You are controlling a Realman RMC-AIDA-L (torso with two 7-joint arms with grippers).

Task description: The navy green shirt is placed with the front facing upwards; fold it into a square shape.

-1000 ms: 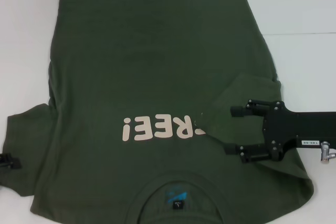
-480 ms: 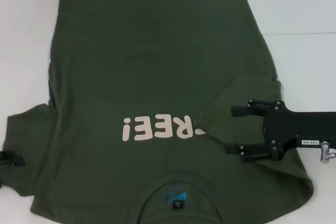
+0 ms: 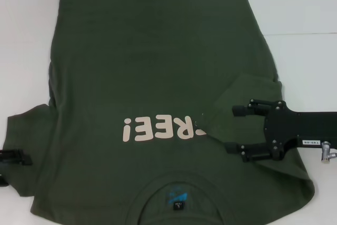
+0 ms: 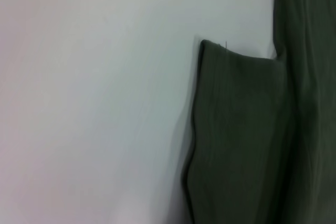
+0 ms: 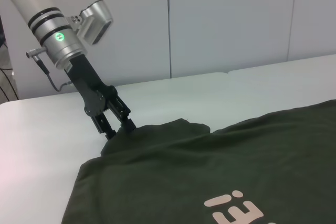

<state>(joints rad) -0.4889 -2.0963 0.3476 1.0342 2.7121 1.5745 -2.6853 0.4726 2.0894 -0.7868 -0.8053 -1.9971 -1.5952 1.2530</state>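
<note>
White table [image 3: 305,14] carries navy green shirt [image 3: 152,67], spread flat, front up; bare tabletop beside the left jaws.

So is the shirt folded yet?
Partly: the shirt's right sleeve lies folded over the chest, hiding part of the lettering; the left sleeve is spread.

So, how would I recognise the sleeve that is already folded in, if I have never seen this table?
Find the navy green shirt spread over the white table. On the robot's right side, the open right hand hovers over a folded sleeve lying on the chest. Unlike the other sleeve, which lies flat on the table, it covers the start of the cream lettering.
</note>
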